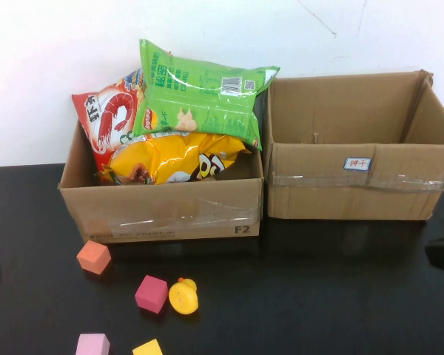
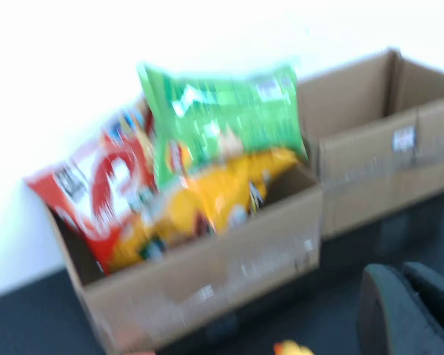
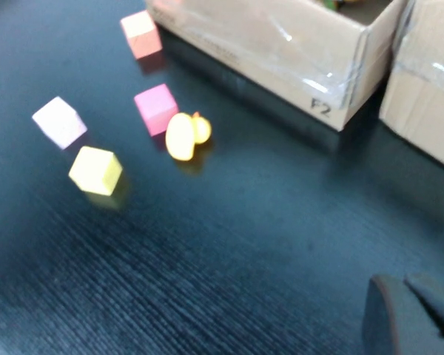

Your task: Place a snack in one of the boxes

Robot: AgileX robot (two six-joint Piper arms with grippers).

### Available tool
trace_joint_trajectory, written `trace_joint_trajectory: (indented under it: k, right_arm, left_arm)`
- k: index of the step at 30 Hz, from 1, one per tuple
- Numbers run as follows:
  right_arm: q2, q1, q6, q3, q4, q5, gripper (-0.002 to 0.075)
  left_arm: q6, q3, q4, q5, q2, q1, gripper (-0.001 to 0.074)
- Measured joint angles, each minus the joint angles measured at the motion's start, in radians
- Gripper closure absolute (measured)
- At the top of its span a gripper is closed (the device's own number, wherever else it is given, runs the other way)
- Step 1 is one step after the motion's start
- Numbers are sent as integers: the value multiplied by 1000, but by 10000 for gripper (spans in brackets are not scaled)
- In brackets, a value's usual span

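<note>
A: Where's the snack?
B: Green chip bag (image 1: pixel 203 92) lies on top of the pile in the left box (image 1: pixel 163 211), over a yellow bag (image 1: pixel 170 159) and a red shrimp bag (image 1: pixel 111 122); one corner overhangs toward the right box (image 1: pixel 355 185), which looks empty.
A: How'd it handle?
B: Prob. light, air-puffed, crinkly, slick film; chips inside are fragile. I'd pinch a flat sealed edge, not the belly.
A: Grippers?
B: Left gripper (image 2: pixel 411 310) is high, in front of the boxes, fingers pressed together, holding nothing. Right gripper (image 3: pixel 414 314) hangs over bare table (image 3: pixel 229 244), also closed, empty.
A: Room to move?
B: Wall is close behind the boxes. Box rims touch, w/ upright flaps. Blocks and a duck (image 1: pixel 183 296) sit in front; center-right table is open.
</note>
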Motion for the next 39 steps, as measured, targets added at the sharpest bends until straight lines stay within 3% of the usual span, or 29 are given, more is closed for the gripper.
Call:
trace_joint_trajectory:
  k: [5,20,23,27,32,35,39]
  right_arm:
    - [0,0,-4,0,7,10,725]
    - [0,0,-5,0,48,13,725]
    - [0,0,-5,0,50,13,725]
    - [0,0,-5,0,52,14,725]
    - [0,0,-5,0,58,14,725]
    - [0,0,-5,0,59,14,725]
    - [0,0,-5,0,60,14,725]
  left_arm:
    - [-4,164,-24,-68,-64,0,736]
    - [-11,376,-45,-107,-68,0,736]
    - [-51,420,19,-112,-87,15,736]
    - [-150,475,107,-155,-172,109,736]
    - [-192,578,116,-344,-266,286,736]
    - [-203,650,93,-449,-304,393,736]
    - [-163,674,17,-448,-374,460,736]
